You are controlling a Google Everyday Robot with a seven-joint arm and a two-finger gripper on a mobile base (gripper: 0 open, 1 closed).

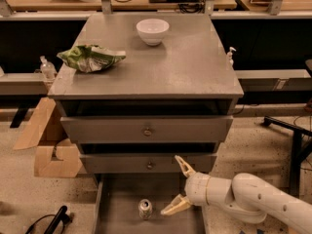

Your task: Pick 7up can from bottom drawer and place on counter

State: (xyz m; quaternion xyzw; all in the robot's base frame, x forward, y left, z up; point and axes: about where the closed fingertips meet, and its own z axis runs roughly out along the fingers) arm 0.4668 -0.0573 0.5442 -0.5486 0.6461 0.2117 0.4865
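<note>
The 7up can [145, 208] stands upright on the floor of the pulled-out bottom drawer [117, 213], its silver top facing up. My gripper [177, 186] reaches in from the right, just right of the can and a little above the drawer floor. Its two pale fingers are spread wide apart, one [184, 165] near the middle drawer front, one [173, 207] close beside the can, not touching it. The gripper holds nothing. The grey counter [161, 67] tops the cabinet.
A white bowl [152, 31] and a green and white chip bag [91, 58] lie on the counter. Two shut drawers with round knobs [147, 130] sit above the open one. Cardboard pieces [48, 140] lie at the left, a black stand leg [292, 135] at the right.
</note>
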